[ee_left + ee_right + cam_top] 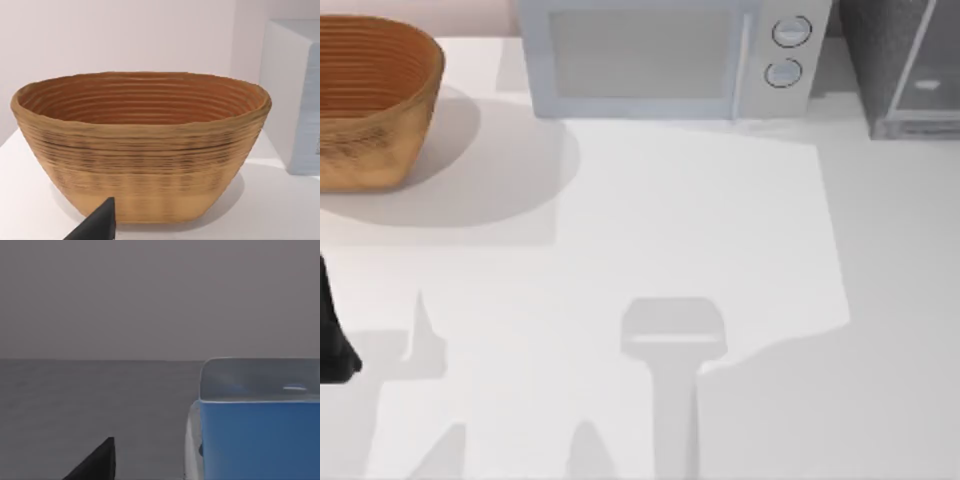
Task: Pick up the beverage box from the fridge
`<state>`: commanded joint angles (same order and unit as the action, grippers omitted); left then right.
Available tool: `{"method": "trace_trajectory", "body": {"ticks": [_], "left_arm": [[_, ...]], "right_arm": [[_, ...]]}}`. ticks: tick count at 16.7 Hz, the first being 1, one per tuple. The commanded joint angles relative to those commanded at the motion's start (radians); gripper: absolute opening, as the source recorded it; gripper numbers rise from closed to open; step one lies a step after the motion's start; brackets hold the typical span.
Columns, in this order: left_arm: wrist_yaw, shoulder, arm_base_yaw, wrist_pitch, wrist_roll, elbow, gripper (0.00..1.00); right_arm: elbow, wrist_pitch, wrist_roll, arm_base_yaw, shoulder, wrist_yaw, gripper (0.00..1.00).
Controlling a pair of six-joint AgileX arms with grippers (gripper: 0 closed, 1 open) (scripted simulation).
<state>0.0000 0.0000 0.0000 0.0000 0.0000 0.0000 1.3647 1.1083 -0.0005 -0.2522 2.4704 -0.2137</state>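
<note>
A woven basket (365, 100) stood at the bench's (720, 250) far-left corner; a light-grey microwave (665, 55) occupied the far edge.

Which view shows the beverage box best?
The right wrist view: the beverage box sits close, its blue side and pale top plain, one dark fingertip beside it. The top view gives only the fridge at the table's right rear; the left wrist view faces the wicker basket.

On the table (650, 230), basket (365, 100) left, microwave (660, 55) middle, fridge (905, 60) right, apparently all along the back.
</note>
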Motion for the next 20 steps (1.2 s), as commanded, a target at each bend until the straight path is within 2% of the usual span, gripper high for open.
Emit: {"method": "trace_trajectory", "body": {"ticks": [13,20], "left_arm": [[0.0,0.0,0.0,0.0,0.0,0.0,1.0],[0.0,0.0,0.0,0.0,0.0,0.0,1.0]], "right_arm": [[0.0,0.0,0.0,0.0,0.0,0.0,0.02],[0.0,0.0,0.0,0.0,0.0,0.0,0.0]]}}
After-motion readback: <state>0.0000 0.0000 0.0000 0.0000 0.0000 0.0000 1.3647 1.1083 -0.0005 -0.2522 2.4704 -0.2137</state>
